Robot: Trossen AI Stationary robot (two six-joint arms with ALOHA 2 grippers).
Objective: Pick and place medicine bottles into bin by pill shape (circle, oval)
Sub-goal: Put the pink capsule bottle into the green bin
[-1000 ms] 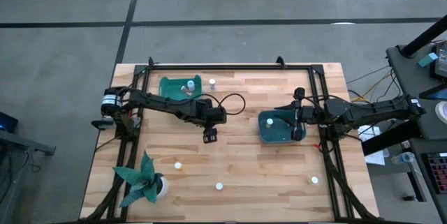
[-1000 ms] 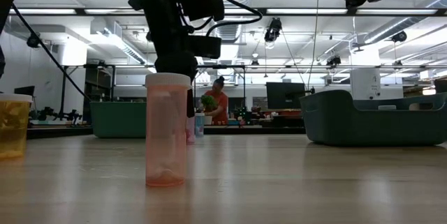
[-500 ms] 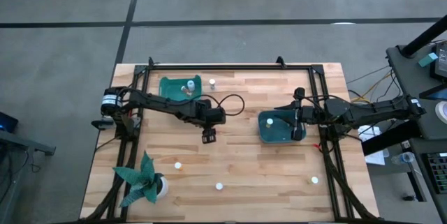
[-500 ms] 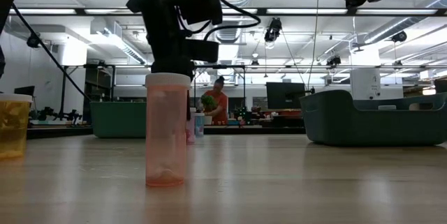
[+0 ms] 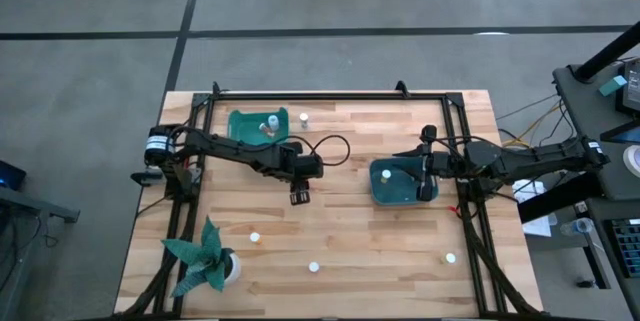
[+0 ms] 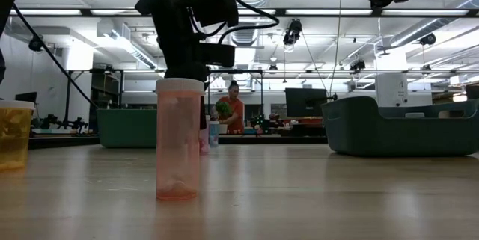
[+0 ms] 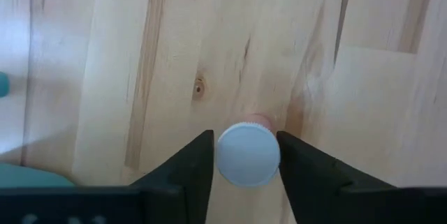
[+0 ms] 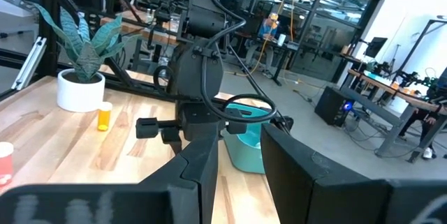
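1. High view: the left pincer (image 5: pixel 298 197) points down at mid-bench (image 5: pixel 350 241); the right pincer (image 5: pixel 428 189) hangs over a teal tray (image 5: pixel 385 193).
2. Low view: a medicine bottle (image 6: pixel 179 138) stands upright.
3. Left wrist view: fingers (image 7: pixel 190 168) closing around the bottle's white cap (image 7: pixel 248 154).
4. Right wrist view: right pincer fingers (image 8: pixel 199 172) slightly apart, holding nothing.

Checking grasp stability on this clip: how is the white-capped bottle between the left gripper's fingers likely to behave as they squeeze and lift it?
The bottle stands upright between the left gripper fingers, centred, so it probably lifts straight. Its round cap looks smooth, so it might slip or twist if gripped loosely. It looks tall and narrow, so an off-centre nudge could tip it and let it roll.
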